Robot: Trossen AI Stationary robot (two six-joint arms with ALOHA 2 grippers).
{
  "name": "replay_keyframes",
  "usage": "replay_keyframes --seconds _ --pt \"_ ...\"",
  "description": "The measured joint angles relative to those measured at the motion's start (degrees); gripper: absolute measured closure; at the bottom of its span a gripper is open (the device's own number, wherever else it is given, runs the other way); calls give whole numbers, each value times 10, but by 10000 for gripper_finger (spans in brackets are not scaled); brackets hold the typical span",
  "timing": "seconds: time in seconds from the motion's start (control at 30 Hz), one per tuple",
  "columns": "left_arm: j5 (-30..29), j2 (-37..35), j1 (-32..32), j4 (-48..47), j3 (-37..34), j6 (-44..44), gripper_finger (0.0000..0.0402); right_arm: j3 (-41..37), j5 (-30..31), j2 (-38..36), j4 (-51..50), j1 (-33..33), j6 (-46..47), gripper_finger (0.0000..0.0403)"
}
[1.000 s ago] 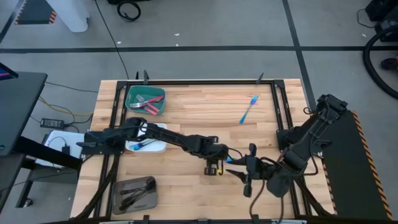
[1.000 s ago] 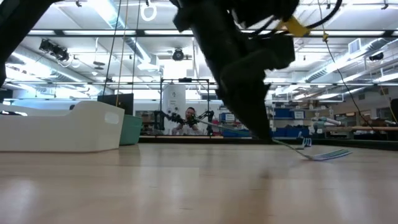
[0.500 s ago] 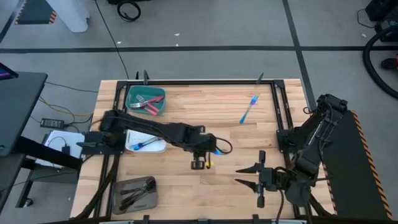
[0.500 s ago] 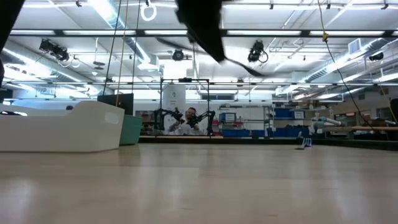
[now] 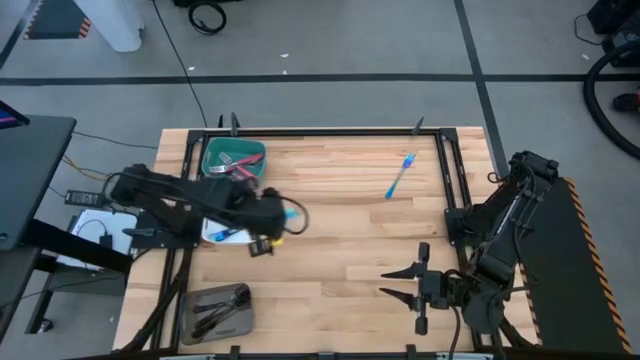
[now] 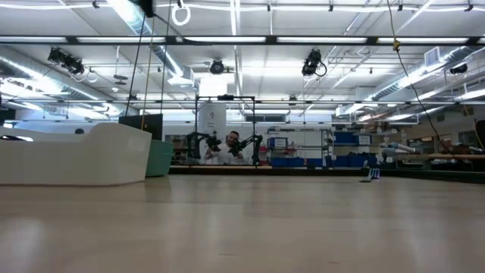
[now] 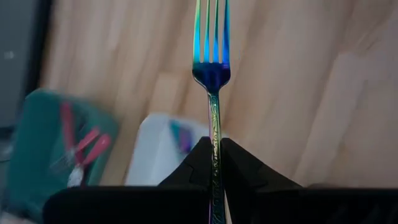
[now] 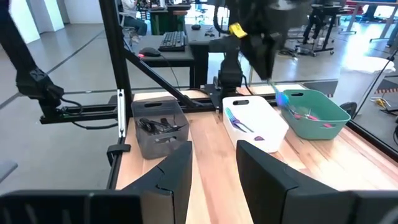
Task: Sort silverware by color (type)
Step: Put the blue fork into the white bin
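My left gripper (image 5: 278, 220) hangs above the table's left side, just right of the white tray (image 5: 236, 234), shut on an iridescent blue-purple fork (image 5: 292, 212). The left wrist view has the fork's tines (image 7: 211, 31) pointing away from the fingers, with the white tray (image 7: 163, 146) and the teal tray (image 7: 56, 143) below. A second blue fork (image 5: 400, 176) lies flat on the far right of the table and also appears in the low view as the far fork (image 6: 371, 174). My right gripper (image 5: 402, 285) waits open near the near right edge, touching nothing. My left gripper pinches the fork's slim handle (image 7: 215, 144) between its two fingers (image 7: 198, 163). The fork runs along the fingers and sticks out ahead of them, tines foremost. It is lifted clear of the table and trays.
The teal tray (image 5: 235, 160) at the far left holds red-handled utensils. The white tray holds blue ones, and the grey tray (image 5: 218, 308) at the near left holds dark ones. In the right wrist view the grey tray (image 8: 158, 127), white tray (image 8: 255, 124) and teal tray (image 8: 314, 112) stand in a row. Bare wood spans the table's middle.
My left gripper has carried the fork from the table's middle toward the left edge and up, ending beside the white tray. My right gripper, close to it a second ago, drew back toward the near right corner and has since stayed still.
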Motion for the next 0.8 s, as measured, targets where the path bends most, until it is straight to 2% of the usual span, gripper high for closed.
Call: replay_keyframes --seconds 0.1,0.23,0.43,0.6,0.8 --pt "-23 -50 -29 -8 -50 -30 373 0 0 0 -2 0 0 269" --pt "-35 -131 -58 5 -155 -102 371 0 0 0 -2 -1 -2 269" --pt "-43 -237 -69 116 -328 -144 369 0 1 0 0 -12 -10 269" --pt "-35 -281 -56 169 -445 -147 369 0 -1 0 -2 -31 -15 269" --pt "-27 -303 -48 210 -554 -172 368 0 -4 0 -5 -45 -22 269"
